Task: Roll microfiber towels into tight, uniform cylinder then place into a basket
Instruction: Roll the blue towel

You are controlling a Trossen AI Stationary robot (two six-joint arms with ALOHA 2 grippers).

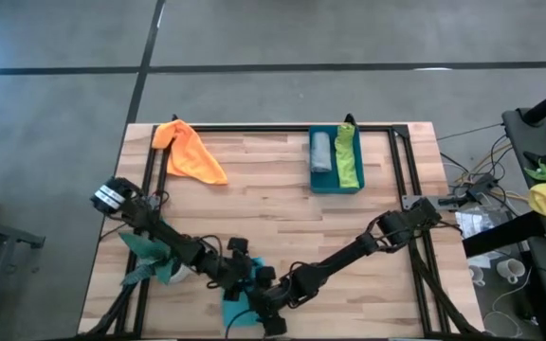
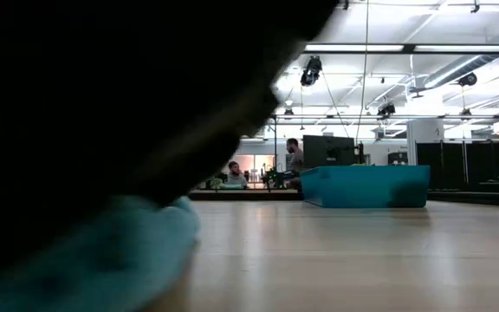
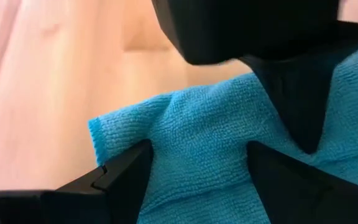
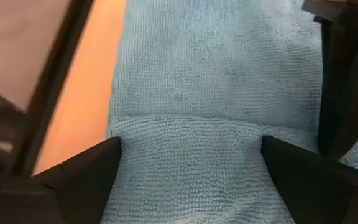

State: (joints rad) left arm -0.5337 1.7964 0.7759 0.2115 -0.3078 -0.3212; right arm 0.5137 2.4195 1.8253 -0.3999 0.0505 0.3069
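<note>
Both grippers are working the turquoise towel at the table's near edge. Left gripper and right gripper are each standing apart, fingers straddling cloth. Basket, near the far right corner, is holding grey and lime rolls. Risk: uneven pressing is likely skewing the roll or loosening it.

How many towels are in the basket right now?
2: a grey towel and a lime green towel lie side by side in the basket; anything beneath them would be hidden.
</note>
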